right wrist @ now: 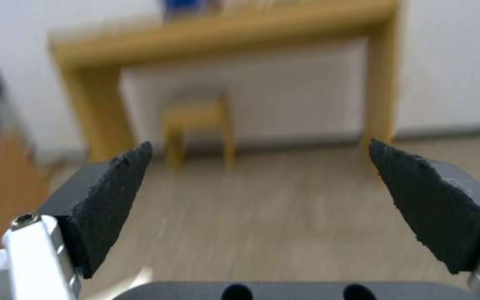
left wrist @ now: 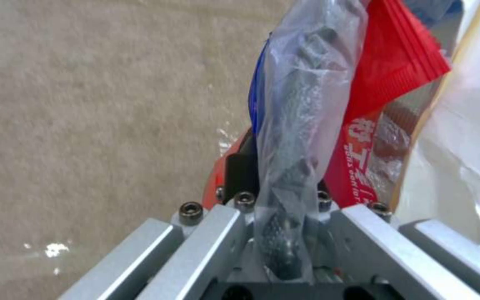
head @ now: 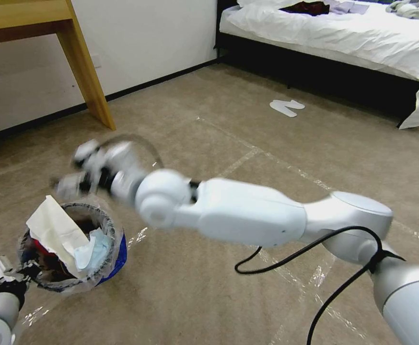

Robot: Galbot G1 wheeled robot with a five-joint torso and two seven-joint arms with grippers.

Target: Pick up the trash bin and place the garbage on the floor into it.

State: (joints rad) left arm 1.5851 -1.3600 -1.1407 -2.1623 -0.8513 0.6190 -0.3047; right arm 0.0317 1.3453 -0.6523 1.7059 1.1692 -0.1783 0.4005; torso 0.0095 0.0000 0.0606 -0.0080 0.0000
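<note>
The trash bin (head: 117,258), lined with a crinkly clear bag with blue markings, sits at the lower left of the head view. Inside it lie garbage pieces: a white tissue (head: 56,227), a blue mask (head: 92,251) and a red wrapper (left wrist: 401,62). My left gripper (head: 23,274) is shut on the bin's near rim; the left wrist view shows the bag-covered rim (left wrist: 301,104) clamped between the jaws. My right gripper (head: 82,167), blurred, hovers just above and behind the bin. It is open, with nothing between its black pads (right wrist: 112,200).
A wooden desk leg (head: 87,72) stands at the back left by the white wall. A bed (head: 339,33) with white sheets fills the back right. A flat white item (head: 286,106) lies on the carpet before the bed. My right arm spans the middle of the floor.
</note>
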